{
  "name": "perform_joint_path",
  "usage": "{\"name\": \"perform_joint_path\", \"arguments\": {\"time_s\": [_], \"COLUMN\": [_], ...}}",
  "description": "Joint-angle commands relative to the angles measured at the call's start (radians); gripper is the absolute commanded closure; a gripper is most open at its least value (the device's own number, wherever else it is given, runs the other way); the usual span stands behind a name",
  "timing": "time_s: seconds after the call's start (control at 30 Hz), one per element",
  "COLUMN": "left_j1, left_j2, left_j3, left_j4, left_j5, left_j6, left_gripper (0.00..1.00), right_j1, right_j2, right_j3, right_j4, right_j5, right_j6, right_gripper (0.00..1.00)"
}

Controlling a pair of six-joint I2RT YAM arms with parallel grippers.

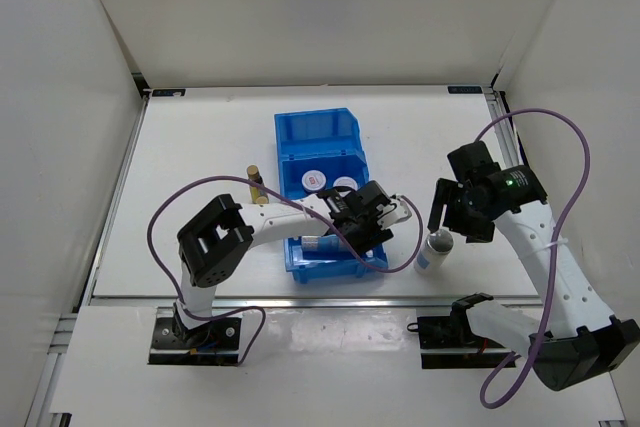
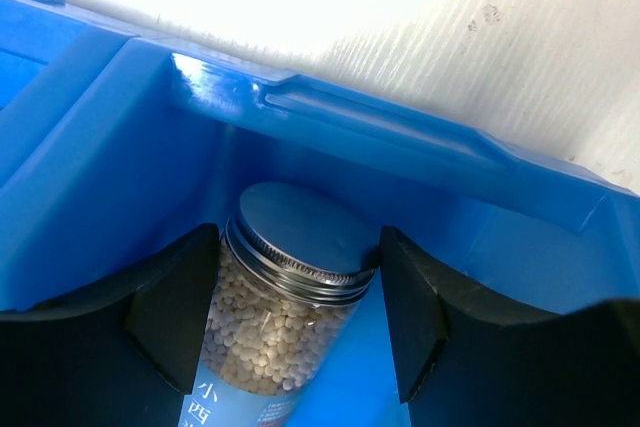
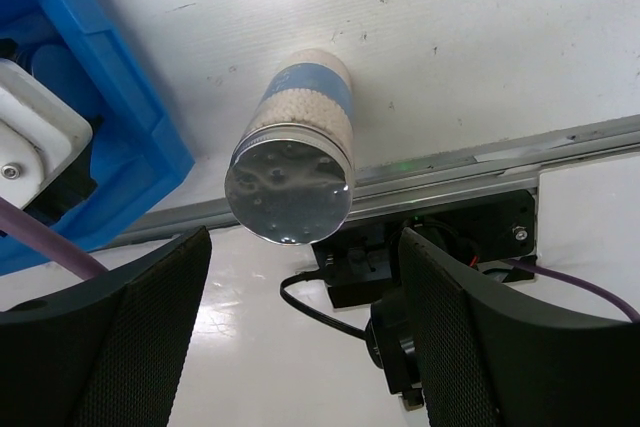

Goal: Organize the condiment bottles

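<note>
Silver-topped and full of small pale beads, one tall cylinder point(image 2: 285, 297) is seen lying in the near compartment of the blue bin point(image 1: 318, 132), with its lid turned toward the bin's side wall. It sits between the two black fingers point(image 2: 165, 312) of the left gripper point(image 1: 372, 215). The fingers are close at both sides of it, but whether they press on it or have let go cannot be told. It has most likely been brought here so that like bottles are kept together. The second silver-topped cylinder point(image 3: 295, 162) stands upright on the white table point(image 1: 200, 147), at about 3 o'clock from the bin and just outside it. The right gripper point(image 1: 452, 209) hangs above it with its fingers spread wide, and nothing is held by it. The spread looks wide enough for the cylinder to be taken from both sides, so it is probably the next one to be picked up. Two white-lidded jars point(image 1: 330, 182) with red marks are seen side by side in the middle compartment, at about 12 o'clock from the left gripper. A slim amber bottle point(image 1: 254, 180) with a gold cap stands on the table at 9 o'clock from the bin, near its left wall, not yet put away. A second amber bottle cannot be made out clearly. Purple cables point(image 1: 560, 147) are looped around both arms.
</note>
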State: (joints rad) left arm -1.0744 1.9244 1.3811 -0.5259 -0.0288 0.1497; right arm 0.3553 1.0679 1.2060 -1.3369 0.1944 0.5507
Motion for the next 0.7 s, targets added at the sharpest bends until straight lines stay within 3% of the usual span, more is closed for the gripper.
{"name": "perform_joint_path", "arguments": {"time_s": [0.0,0.07,0.2,0.67], "left_j1": [0.008,0.008,0.008,-0.013], "left_j2": [-0.053,-0.085,-0.146,-0.479], "left_j3": [0.056,0.088,0.128,0.052], "left_j4": [-0.016,-0.026,-0.046,-0.056], "left_j5": [-0.048,-0.06,-0.072,-0.206], "left_j6": [0.013,0.022,0.008,-0.151], "left_gripper": [0.65,0.78,0.89,0.89], "right_j1": [-0.003,-0.003,-0.003,-0.003], "right_j2": [-0.013,-0.013,-0.013,0.026], "right_j3": [0.026,0.026,0.017,-0.013], "right_j4": [-0.1,-0.1,-0.09,-0.05], "right_j5": [-0.006,-0.006,-0.006,-0.044], "right_j6": [0.017,0.017,0.026,0.017], "right_gripper": [0.21,0.21,0.21,0.15]}}
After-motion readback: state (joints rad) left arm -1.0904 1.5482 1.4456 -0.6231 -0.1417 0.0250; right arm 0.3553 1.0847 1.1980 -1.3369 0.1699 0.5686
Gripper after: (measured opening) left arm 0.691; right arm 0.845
